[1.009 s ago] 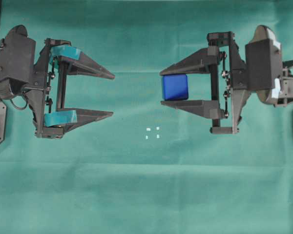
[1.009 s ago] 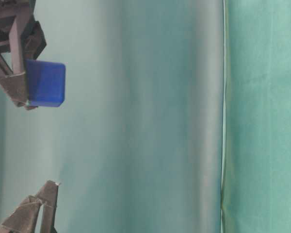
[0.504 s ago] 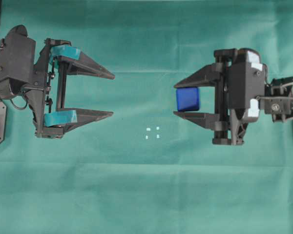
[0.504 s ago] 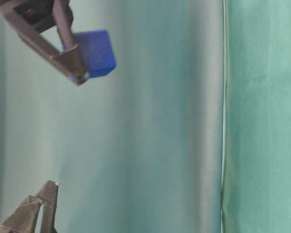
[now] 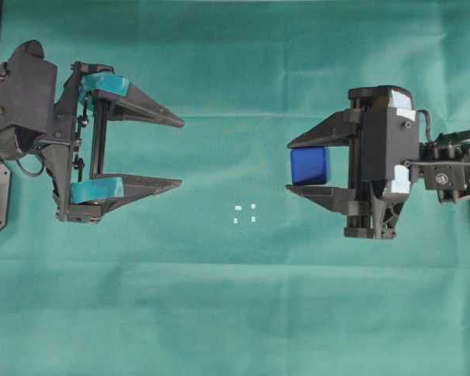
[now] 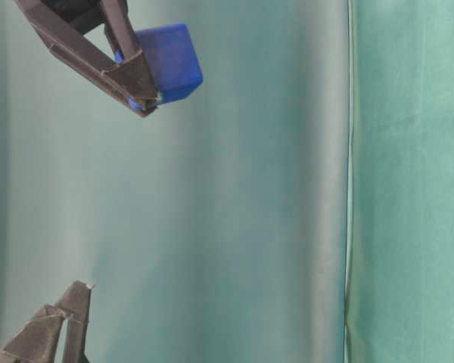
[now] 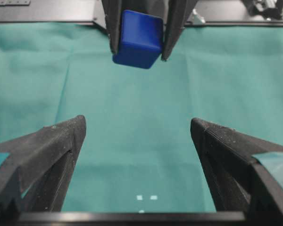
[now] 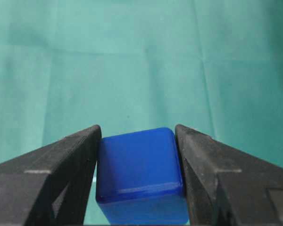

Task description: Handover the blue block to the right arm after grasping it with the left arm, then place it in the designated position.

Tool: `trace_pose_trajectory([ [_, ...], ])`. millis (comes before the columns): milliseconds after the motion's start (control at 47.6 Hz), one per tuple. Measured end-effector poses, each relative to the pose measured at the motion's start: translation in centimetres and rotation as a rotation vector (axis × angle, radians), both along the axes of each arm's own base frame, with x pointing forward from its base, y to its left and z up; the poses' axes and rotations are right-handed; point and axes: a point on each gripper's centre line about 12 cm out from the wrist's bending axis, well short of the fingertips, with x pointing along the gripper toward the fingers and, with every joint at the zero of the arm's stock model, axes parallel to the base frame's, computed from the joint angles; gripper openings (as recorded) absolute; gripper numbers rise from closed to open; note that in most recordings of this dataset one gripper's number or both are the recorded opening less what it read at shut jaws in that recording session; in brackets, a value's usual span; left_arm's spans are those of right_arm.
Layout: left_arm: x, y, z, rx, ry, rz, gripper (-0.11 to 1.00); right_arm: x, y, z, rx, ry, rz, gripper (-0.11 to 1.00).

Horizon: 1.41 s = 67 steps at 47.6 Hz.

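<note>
With the handover done, my right tool [image 5: 298, 166] is clamped on the blue block [image 5: 309, 166] above the bench's middle, my left tool [image 5: 176, 153] gapes empty, and next I must lower it onto the white marks [image 5: 245, 214].

in the table-level view the right gripper [image 6: 140, 94] runs off the top edge, so only its finger ends and the blue block [image 6: 166, 62] show; the left gripper [image 6: 57, 325] is cut by the bottom edge down to one dark tip. in the right wrist view the block's [image 8: 140, 176] lower face drops below the frame and both fingers are cropped at the corners. the left wrist view crops the left gripper's fingers at the bottom corners. the white marks of the designated position [image 5: 245, 213] are too small to make out in shape. in the overhead view both arms leave the frame at the sides.
</note>
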Motion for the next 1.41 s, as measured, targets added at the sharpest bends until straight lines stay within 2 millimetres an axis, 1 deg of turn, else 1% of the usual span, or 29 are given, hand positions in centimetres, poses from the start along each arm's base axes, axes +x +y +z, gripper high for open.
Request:
trace_pose_trajectory([
  [736,0.0,0.0,0.0,0.0,-0.002,0.0,1.0,0.1,0.1,0.0,0.006,-0.008,0.003,0.54],
  [799,0.0,0.0,0.0,0.0,0.0,0.0,1.0,0.4,0.2,-0.3,0.006,-0.002,0.009,0.54],
  [1009,0.0,0.0,0.0,0.0,0.0,0.0,1.0,1.8,0.5,-2.6,0.008,0.041,0.023,0.54],
  [1177,0.0,0.0,0.0,0.0,0.0,0.0,1.0,3.1,1.0,-4.4,0.037,0.037,0.047,0.54],
  [1282,0.0,0.0,0.0,0.0,0.002,0.0,1.0,4.0,1.1,-6.0,0.068,0.041,0.052,0.54],
  [1408,0.0,0.0,0.0,-0.001,0.002,0.0,1.0,5.0,0.8,-8.5,0.106,0.054,0.052,0.54],
])
